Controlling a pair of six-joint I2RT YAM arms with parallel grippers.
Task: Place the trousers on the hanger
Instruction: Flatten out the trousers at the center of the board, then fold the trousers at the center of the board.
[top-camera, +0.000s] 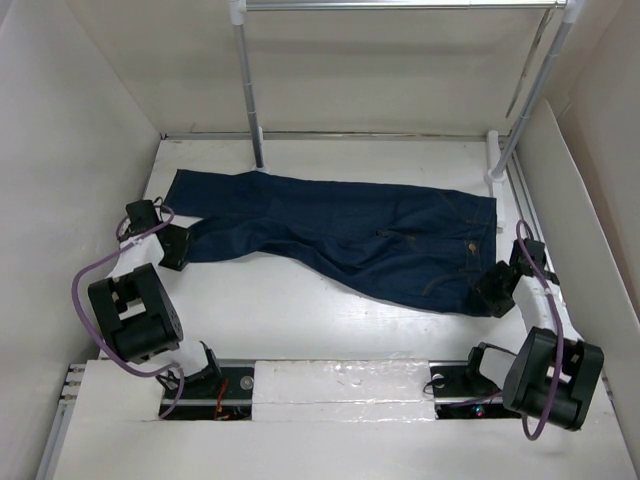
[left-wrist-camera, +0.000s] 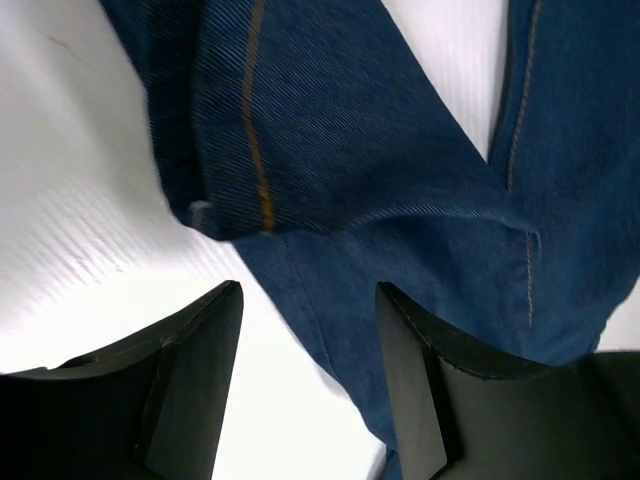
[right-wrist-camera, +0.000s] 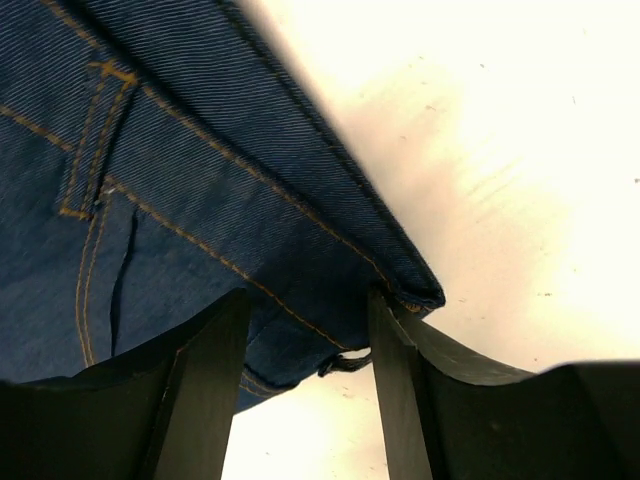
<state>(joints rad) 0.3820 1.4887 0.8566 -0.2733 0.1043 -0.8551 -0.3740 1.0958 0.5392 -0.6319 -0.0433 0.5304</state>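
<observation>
The trousers (top-camera: 350, 235) are dark navy jeans lying flat across the table, with the leg ends at the left and the waistband at the right. My left gripper (top-camera: 176, 248) is open at the near leg's end. In the left wrist view (left-wrist-camera: 308, 300) its jaws straddle the edge of the denim (left-wrist-camera: 330, 150) without closing on it. My right gripper (top-camera: 491, 290) is open at the near waistband corner. In the right wrist view (right-wrist-camera: 306, 310) the waistband (right-wrist-camera: 250, 180) lies between its jaws. A thin grey wire that may be the hanger (top-camera: 530, 62) hangs edge-on by the right pole.
A rack stands at the back: a left pole (top-camera: 248, 90), a right pole (top-camera: 545, 75) and a horizontal metal rail (top-camera: 400, 5) on top. White walls (top-camera: 70, 150) close in both sides. Purple cables (top-camera: 85, 275) loop beside both arms.
</observation>
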